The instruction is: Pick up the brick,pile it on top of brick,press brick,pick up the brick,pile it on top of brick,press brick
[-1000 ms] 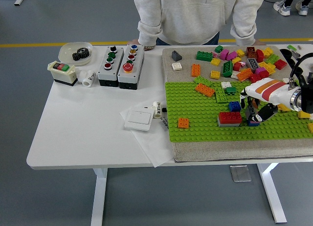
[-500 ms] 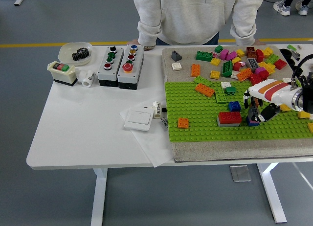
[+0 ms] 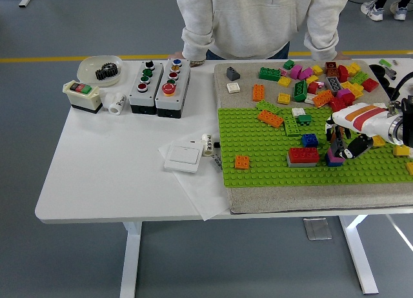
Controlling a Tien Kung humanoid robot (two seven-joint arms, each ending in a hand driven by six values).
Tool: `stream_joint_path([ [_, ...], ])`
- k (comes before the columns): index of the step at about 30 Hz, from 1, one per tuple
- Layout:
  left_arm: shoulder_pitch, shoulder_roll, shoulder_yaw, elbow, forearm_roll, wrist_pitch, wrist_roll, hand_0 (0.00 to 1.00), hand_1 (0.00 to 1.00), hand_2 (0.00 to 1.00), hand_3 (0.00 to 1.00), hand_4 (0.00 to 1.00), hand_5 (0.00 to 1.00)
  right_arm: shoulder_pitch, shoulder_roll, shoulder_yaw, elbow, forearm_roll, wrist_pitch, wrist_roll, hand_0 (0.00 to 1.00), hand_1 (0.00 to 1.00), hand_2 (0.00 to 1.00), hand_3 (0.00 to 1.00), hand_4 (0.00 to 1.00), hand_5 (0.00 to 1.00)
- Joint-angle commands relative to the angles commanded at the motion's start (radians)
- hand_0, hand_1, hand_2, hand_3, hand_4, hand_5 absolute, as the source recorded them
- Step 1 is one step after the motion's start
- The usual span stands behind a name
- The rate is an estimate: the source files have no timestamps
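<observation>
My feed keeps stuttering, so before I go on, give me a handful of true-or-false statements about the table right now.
1. The right hand is over the green baseplate. True.
2. The left hand is working on the bricks. False: only the right arm is in view.
3. A red brick sits on a grey one on the baseplate. True.
4. The loose brick pile lies on the near left of the table. False: it is at the far right, beyond the baseplate.
5. A single orange brick sits near the baseplate's left edge. True.
6. The person is holding a brick. False: the person's hands rest at the far edge.
</observation>
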Motion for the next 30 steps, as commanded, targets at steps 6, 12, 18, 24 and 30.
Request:
stream_joint_path([
  [6,0.000,0.000,0.000,0.000,0.000,0.001,0.000,0.766,0.792,0.786,0.672,0.761,0.640,0.000,0.006,-0.002,-0.004,0.001,0.001,0.001,0.302,0.391,0.446,0.523,0.830,0.022],
  [12,0.001,-0.001,-0.001,0.000,0.001,0.001,0.001,0.767,0.794,0.787,0.672,0.761,0.640,0.000,0.011,-0.002,-0.013,-0.002,-0.002,0.001,0.303,0.391,0.446,0.523,0.833,0.020],
  [18,0.002,0.000,-0.001,-0.001,0.002,0.001,0.002,0.767,0.793,0.787,0.672,0.762,0.640,0.003,0.013,-0.003,-0.018,-0.013,-0.004,0.001,0.304,0.393,0.447,0.525,0.832,0.019],
  [24,0.004,0.000,-0.003,-0.001,0.006,0.001,0.003,0.767,0.792,0.787,0.672,0.762,0.640,0.003,0.015,-0.003,-0.021,-0.021,-0.002,0.001,0.305,0.398,0.455,0.526,0.827,0.020],
  [30,0.005,0.000,-0.005,-0.001,0.008,0.001,0.003,0.767,0.792,0.787,0.672,0.762,0.640,0.002,0.017,-0.004,-0.023,-0.026,0.005,0.003,0.311,0.415,0.473,0.523,0.788,0.045],
])
